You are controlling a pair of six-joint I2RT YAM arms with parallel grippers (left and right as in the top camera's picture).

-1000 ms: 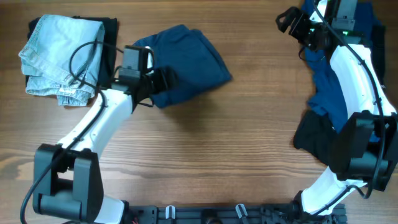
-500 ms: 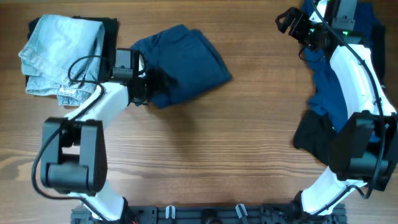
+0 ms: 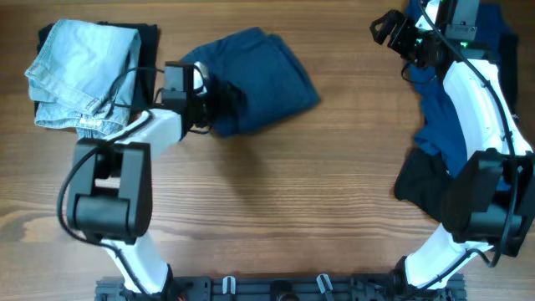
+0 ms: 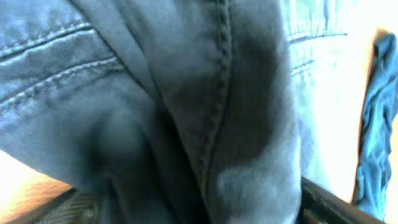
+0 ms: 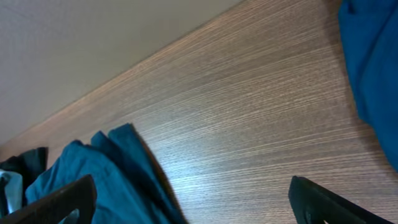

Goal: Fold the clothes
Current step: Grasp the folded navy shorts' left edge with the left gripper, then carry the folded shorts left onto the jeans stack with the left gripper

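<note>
your left gripper (image 3: 219, 100) is at the 9 o'clock edge of the navy trouser piece (image 3: 263, 75). its wrist view is filled with dark stitched seams. the fingers (image 4: 339, 208) sit wide at the bottom corners with cloth bunched between them, so read it as released, pushed into the fabric rather than clenched on it. that piece lies rumpled on the table (image 3: 292, 209) at about 11 o'clock from centre. just beside it at 10 o'clock is the pale denim piece (image 3: 79, 71), lying over a black piece (image 3: 149, 46). your right gripper (image 3: 386, 29) is up at 1 o'clock over bare wood, jaws spread and holding nothing. the royal-blue piece (image 3: 443, 125) is heaped at 3 o'clock under that arm.
</note>
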